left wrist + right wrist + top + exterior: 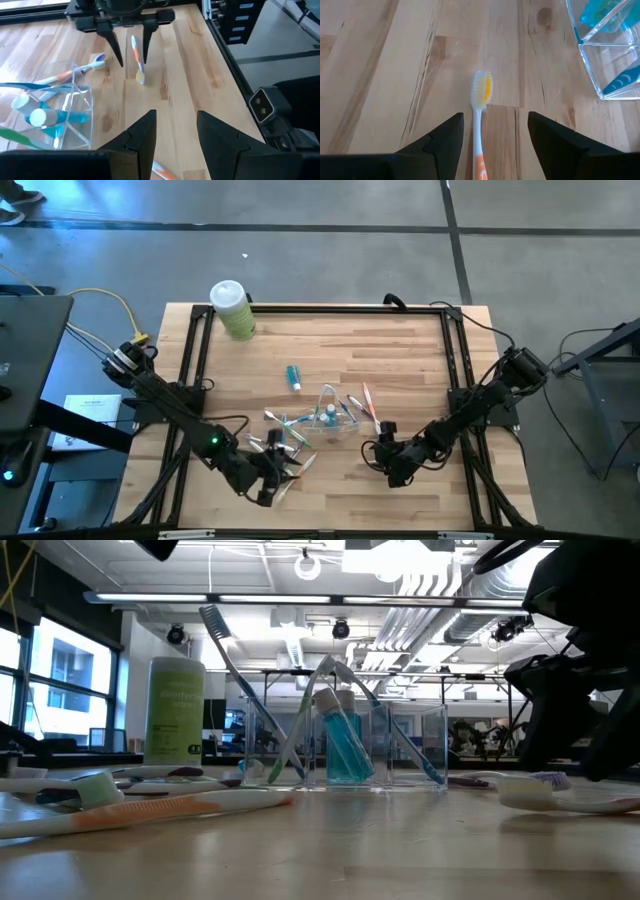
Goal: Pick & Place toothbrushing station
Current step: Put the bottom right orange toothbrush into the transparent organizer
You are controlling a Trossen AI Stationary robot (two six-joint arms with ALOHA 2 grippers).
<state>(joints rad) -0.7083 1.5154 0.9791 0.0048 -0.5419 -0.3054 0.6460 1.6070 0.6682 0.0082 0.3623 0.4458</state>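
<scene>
A clear plastic cup (333, 418) stands upright mid-table, holding two teal white-capped tubes (341, 739) and several leaning toothbrushes; a third teal tube (293, 377) lies apart; a white-and-orange toothbrush (480, 120) lies flat nearby; other toothbrushes (285, 442) lie scattered.

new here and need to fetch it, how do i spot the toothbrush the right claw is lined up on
Start at the clear plastic cup in the middle of the wooden table, then go toward the right claw. The toothbrush lies flat between its open fingers, clear of the cup. Unlike the blue-handled brushes standing in the cup, it is white with an orange grip and yellow-tinged bristles.
</scene>
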